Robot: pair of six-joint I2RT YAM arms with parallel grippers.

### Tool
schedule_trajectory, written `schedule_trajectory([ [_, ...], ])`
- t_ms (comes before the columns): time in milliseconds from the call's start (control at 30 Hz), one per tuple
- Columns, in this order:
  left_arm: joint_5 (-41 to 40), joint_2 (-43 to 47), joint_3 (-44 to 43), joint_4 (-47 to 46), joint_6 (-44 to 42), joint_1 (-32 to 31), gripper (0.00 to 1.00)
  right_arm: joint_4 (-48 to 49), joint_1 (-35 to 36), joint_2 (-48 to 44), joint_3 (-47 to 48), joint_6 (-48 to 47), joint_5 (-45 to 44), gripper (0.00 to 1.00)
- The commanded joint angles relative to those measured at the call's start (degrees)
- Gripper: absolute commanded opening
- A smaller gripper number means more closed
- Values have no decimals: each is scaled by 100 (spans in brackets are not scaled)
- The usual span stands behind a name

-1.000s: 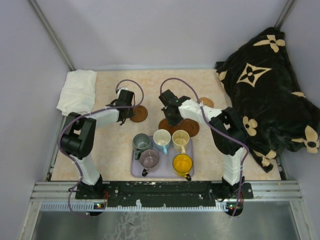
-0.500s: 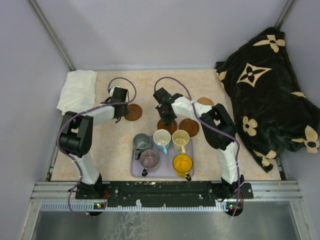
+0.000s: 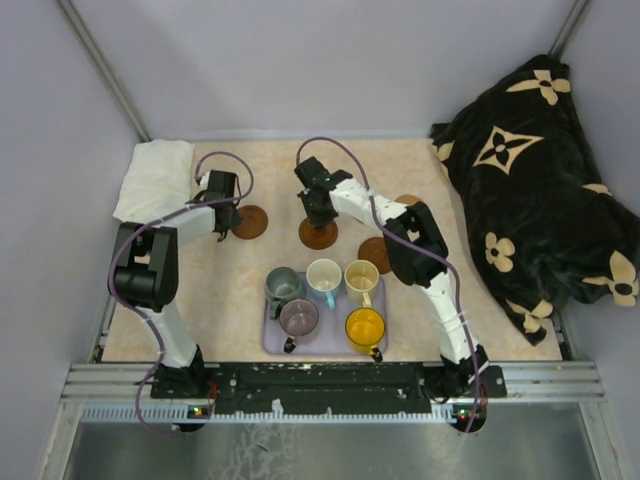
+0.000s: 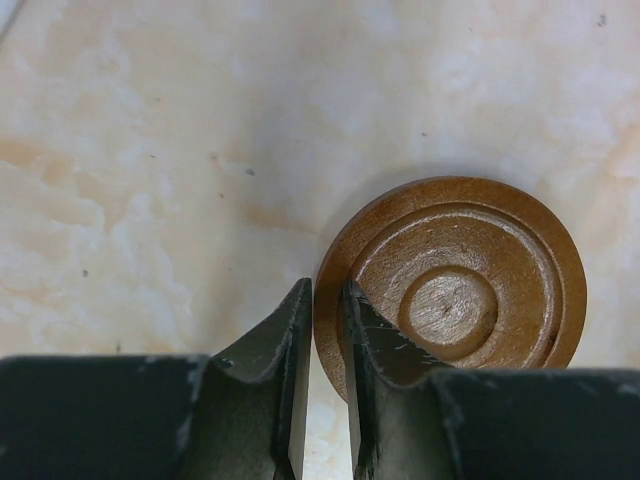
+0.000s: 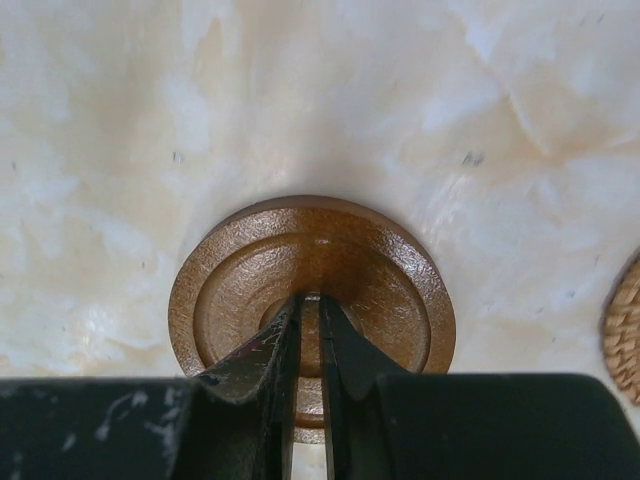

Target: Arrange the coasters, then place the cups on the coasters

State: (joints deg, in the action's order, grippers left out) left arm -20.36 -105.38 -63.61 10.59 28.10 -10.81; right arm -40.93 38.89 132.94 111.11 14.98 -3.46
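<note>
Cream marbled worktop (image 3: 230, 300) fills a lavender-walled booth. At 10 o'clock the left claw (image 4: 325, 290) pinches the rim of a round brown wooden coaster (image 4: 470, 290). At 12 o'clock of the lavender rectangular tray (image 3: 326, 338) of five mugs (image 3: 323, 277), the right claw (image 5: 309, 303), closed to a slit, presses a second ridged brown coaster (image 5: 230, 300). Folded white cloth (image 3: 155, 180) and black flowered blanket (image 3: 530, 200) crowd the 10 and 3 o'clock edges; 12 o'clock shows bare surface.

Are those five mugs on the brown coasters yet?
Not yet. All five mugs stand upright on the lavender tray; the coasters in view lie on the table beyond it, carrying no mug.
</note>
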Motion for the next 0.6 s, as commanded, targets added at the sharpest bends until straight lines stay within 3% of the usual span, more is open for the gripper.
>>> schedule_trajectory([
  [0,-66,-252,12,455,-45,227,25,-163,-288,531,502,-93,-184,14],
  [567,273,-341,-116,415,-12,307,25,35,-670,726,764,-138,-422,14],
])
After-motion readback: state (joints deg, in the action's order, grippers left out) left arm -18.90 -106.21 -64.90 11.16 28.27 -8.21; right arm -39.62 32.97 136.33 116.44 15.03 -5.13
